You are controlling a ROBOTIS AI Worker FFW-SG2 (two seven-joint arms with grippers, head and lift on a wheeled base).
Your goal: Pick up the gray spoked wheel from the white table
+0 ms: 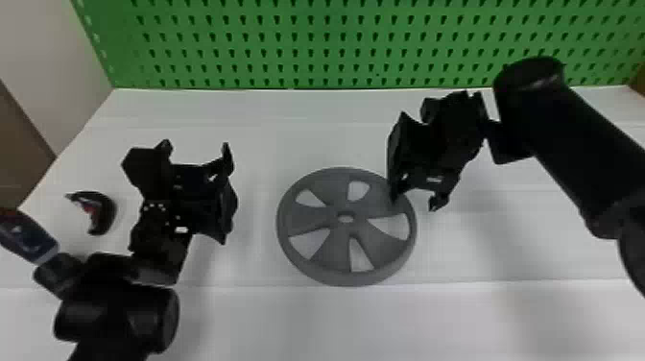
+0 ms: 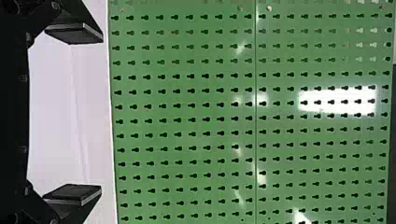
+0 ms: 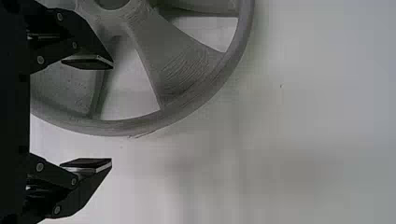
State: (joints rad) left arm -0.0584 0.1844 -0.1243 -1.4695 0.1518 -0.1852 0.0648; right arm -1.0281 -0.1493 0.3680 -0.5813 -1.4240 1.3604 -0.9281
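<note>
Head view: the gray, stiff-looking spoked wheel point(image 1: 331, 249) lies flat on the white table point(image 1: 288, 120), in front of the green pegboard point(image 1: 312, 48). Your right gripper, with its two flat black fingers point(image 3: 112, 114), is spread and empty above the wheel's right side; in the right wrist view, the rim point(image 3: 187, 107) shows between the fingertips. Your left gripper point(image 1: 196, 144) is well apart from the wheel, over the table's left part, also spread with nothing held.

Expect a light, rigid piece, probably hard plastic, that won't squash under a firm squeeze. The dry, matte skin should give fair grip, but the curved rim could slide or twist if you pinch off-centre. Take it across the rim, one finger down into a gap between spokes and the other outside, and allow for the far side sagging as you lift.

You can see five broad spokes, a round hole in the hub point(image 3: 133, 11), fine ridges across the surface and a thin frayed strand point(image 3: 140, 135) at the rim's outer edge.
</note>
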